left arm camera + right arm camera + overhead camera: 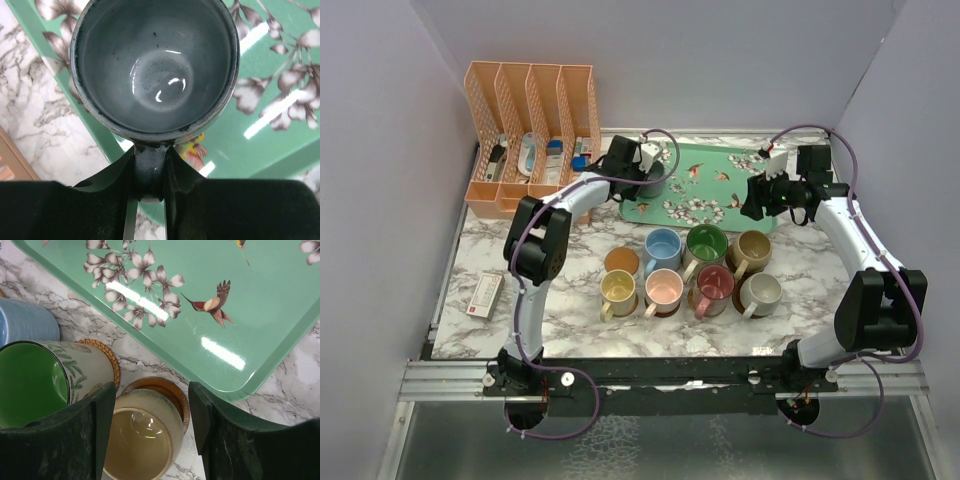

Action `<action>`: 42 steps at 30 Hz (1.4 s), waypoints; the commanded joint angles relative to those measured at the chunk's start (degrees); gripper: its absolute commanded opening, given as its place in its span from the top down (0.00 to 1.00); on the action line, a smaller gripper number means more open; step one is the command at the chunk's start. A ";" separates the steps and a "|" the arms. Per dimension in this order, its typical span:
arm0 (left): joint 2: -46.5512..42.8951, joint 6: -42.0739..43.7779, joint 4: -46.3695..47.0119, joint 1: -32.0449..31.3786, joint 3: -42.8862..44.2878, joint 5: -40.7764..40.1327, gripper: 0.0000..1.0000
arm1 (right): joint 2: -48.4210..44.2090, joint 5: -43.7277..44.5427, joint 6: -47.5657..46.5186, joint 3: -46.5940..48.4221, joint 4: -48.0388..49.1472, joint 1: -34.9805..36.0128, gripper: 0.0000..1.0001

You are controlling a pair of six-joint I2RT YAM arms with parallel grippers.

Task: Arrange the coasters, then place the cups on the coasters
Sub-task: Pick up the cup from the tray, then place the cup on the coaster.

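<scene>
A grey cup (pixel 155 70) stands on the teal floral tray (pixel 280 65). My left gripper (pixel 150 155) is shut on its handle; from above the gripper (pixel 642 176) is at the tray's left end. Seven more cups sit in two rows on brown coasters: blue (pixel 663 245), green (pixel 706 242), tan (pixel 752 248), yellow (pixel 618 288), pink (pixel 664 290), dark red (pixel 715 285), cream-white (pixel 760 292). One coaster (pixel 621 261) lies bare left of the blue cup. My right gripper (pixel 152 410) hangs open and empty above the tan cup (pixel 145 435) and its coaster (pixel 172 390).
An orange file rack (pixel 530 130) with small items stands at the back left, close to the tray (pixel 720 190). A small white box (pixel 485 293) lies on the marble near the left edge. Grey walls close in both sides and the back.
</scene>
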 commanded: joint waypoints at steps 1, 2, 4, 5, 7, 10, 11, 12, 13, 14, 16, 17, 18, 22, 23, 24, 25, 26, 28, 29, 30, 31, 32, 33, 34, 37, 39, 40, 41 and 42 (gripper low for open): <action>-9.31 1.83 1.16 0.68 -2.32 5.20 1.00 | 0.26 -1.42 -0.55 0.50 -0.68 0.03 0.40; -10.33 1.89 1.21 0.77 -2.92 5.60 1.00 | 0.29 -1.57 -0.51 0.52 -0.76 0.03 0.40; -12.43 2.18 1.28 0.78 -4.12 6.61 1.00 | 0.38 -1.77 -0.39 0.52 -0.86 0.03 0.40; -13.56 2.19 1.28 0.78 -4.81 6.85 1.00 | 0.37 -1.91 -0.38 0.59 -0.87 0.03 0.40; -15.81 2.35 1.20 0.73 -6.39 7.37 1.00 | 0.35 -2.12 -0.38 0.61 -0.87 0.03 0.40; -19.70 3.27 1.26 0.78 -9.64 7.99 1.00 | 0.33 -2.46 -0.38 0.63 -0.96 0.03 0.40; -21.11 3.75 1.21 0.77 -11.04 8.02 1.00 | 0.26 -2.50 -0.38 0.68 -0.93 0.03 0.40; -22.60 4.25 1.03 0.78 -12.38 8.10 1.00 | 0.13 -2.57 -0.38 0.70 -0.94 0.03 0.40; -24.28 4.95 0.76 0.78 -13.94 8.19 1.00 | 0.03 -2.65 -0.38 0.69 -0.94 0.03 0.40; -25.89 5.65 0.27 0.76 -15.37 8.21 1.00 | 0.02 -2.66 -0.38 0.66 -1.00 0.03 0.40; -29.11 6.31 -1.13 0.81 -18.37 8.32 1.00 | -0.04 -2.48 -0.38 0.66 -1.03 0.03 0.40; -30.51 6.32 -2.08 0.85 -19.91 8.45 1.00 | -0.09 -2.45 -0.38 0.67 -1.00 0.03 0.40; -31.93 6.08 -2.68 0.94 -21.82 8.55 1.00 | -0.14 -2.39 -0.38 0.70 -0.98 0.03 0.40; -37.39 4.38 -3.43 0.95 -28.91 9.79 1.00 | -0.22 -2.28 -0.46 0.61 -0.96 0.03 0.40; -38.67 3.91 -3.41 0.95 -30.52 10.10 1.00 | -0.15 -2.24 -0.46 0.61 -0.96 0.03 0.40; -39.83 3.58 -3.39 0.95 -31.95 10.40 1.00 | -0.11 -2.16 -0.54 0.61 -0.93 0.03 0.40; -41.03 3.33 -3.34 0.91 -33.19 10.69 1.00 | -0.13 -2.15 -0.55 0.52 -0.95 0.03 0.40; -42.07 3.10 -3.26 0.95 -34.53 10.90 1.00 | -0.13 -2.13 -0.58 0.52 -0.96 0.03 0.40; -43.92 2.89 -3.25 0.91 -37.28 11.16 1.00 | -0.20 -2.32 -0.55 0.48 -0.95 0.03 0.40; -44.75 3.04 -3.29 0.92 -38.36 11.02 1.00 | -0.27 -2.45 -0.55 0.42 -0.96 0.03 0.40; -45.45 3.19 -3.41 0.94 -39.34 10.81 1.00 | -0.36 -2.45 -0.55 0.41 -0.96 0.03 0.40; -46.13 3.34 -3.58 0.93 -40.30 10.70 1.00 | -0.38 -2.40 -0.59 0.39 -0.89 0.03 0.40; -46.70 3.58 -3.84 0.95 -41.00 10.67 1.00 | -0.42 -2.20 -0.62 0.28 -0.87 0.03 0.41; -47.26 3.76 -4.30 0.89 -41.58 10.82 1.00 | -0.50 -2.08 -0.64 0.20 -0.87 0.03 0.41; -47.68 3.88 -4.58 0.95 -42.23 11.05 1.00 | -0.61 -1.98 -0.70 0.06 -0.86 0.03 0.41; -48.63 4.54 -5.00 0.96 -44.31 12.06 1.00 | -0.82 -1.72 -0.73 -0.05 -0.83 0.03 0.41; -48.98 4.73 -4.85 0.95 -45.56 13.02 1.00 | -0.96 -1.49 -0.80 -0.15 -0.70 0.03 0.41; -49.11 4.74 -4.73 0.95 -46.06 13.21 1.00 | -0.91 -1.24 -0.81 -0.14 -0.69 0.03 0.41; -49.26 4.78 -4.66 0.95 -46.51 13.37 1.00 | -0.96 -1.07 -0.89 -0.22 -0.57 0.03 0.41; -49.63 4.83 -4.55 0.95 -46.96 13.45 1.00 | -0.92 -0.77 -0.90 -0.32 -0.46 0.03 0.41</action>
